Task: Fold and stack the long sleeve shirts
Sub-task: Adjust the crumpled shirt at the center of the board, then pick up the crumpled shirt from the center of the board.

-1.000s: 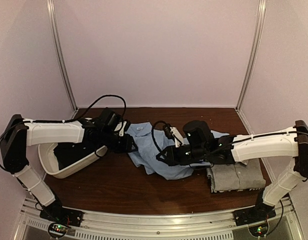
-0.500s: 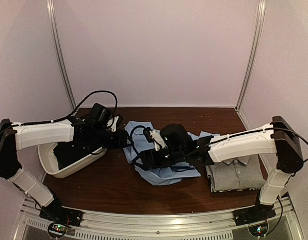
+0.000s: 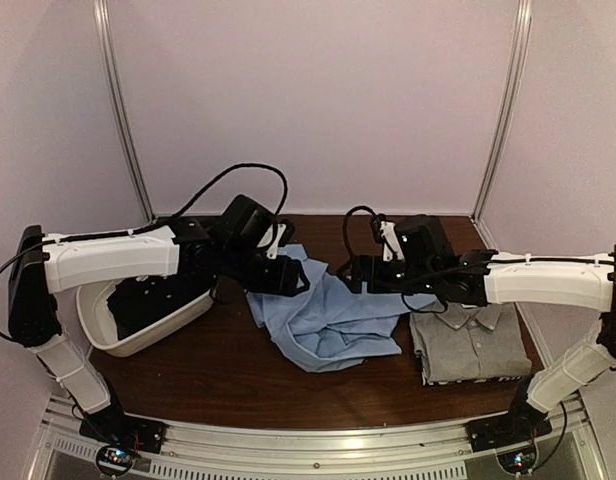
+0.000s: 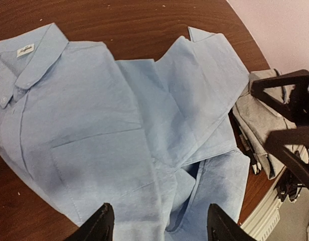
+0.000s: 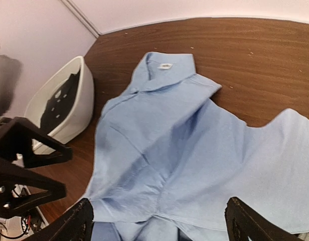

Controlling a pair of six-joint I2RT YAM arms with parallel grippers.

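**Blue shirt spread out, both grippers open**

The light blue shirt point(image 3: 328, 322) lies spread out and a bit crumpled in the middle of the brown bench point(image 3: 238, 375). Its collar points toward the back. The left gripper point(image 4: 157, 223) hangs over the shirt with its two fingers wide apart, holding nothing. The right gripper point(image 5: 160, 223) hangs over it from the other side, open and empty too. The grey shirt point(image 3: 473, 345) sits folded on the right, just beside the blue one. A white tub point(image 3: 108, 345) with something dark inside stands on the left.
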